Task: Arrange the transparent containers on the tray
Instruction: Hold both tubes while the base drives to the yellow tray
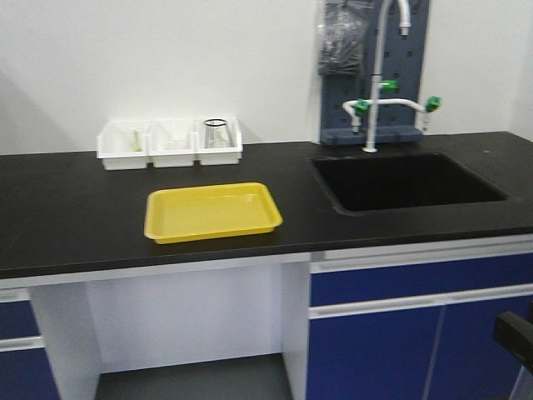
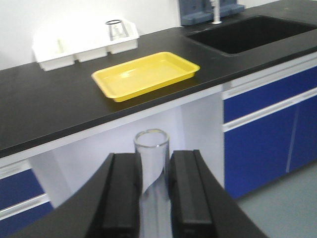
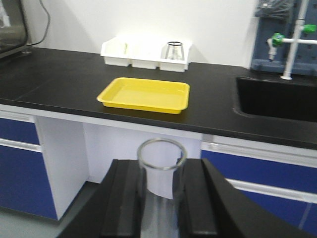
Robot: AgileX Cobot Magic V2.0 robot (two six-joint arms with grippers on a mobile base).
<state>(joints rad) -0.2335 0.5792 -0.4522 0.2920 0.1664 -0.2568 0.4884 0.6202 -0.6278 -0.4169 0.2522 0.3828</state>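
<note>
Left gripper [image 2: 153,171] tight on 1 tube [image 2: 151,141], right gripper [image 3: 161,176] tight on the other tube [image 3: 162,151]; tray [image 1: 212,212] ahead, 3 white bins [image 1: 171,148] and tripod stand behind.

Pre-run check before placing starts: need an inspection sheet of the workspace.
Surface: black countertop, no spill seen.
Job's things: yellow tray empty, lying flat on the countertop; left tube and right tube both held, off the counter.
Clutter: three white bins at the wall, tripod stand in the rightmost.
Grippers: left gripper fingers shut on left tube; right gripper fingers shut on right tube.
Cables: one dark cable on the wall, far left.
Surroundings: sink, faucet, blue cabinets.
</note>
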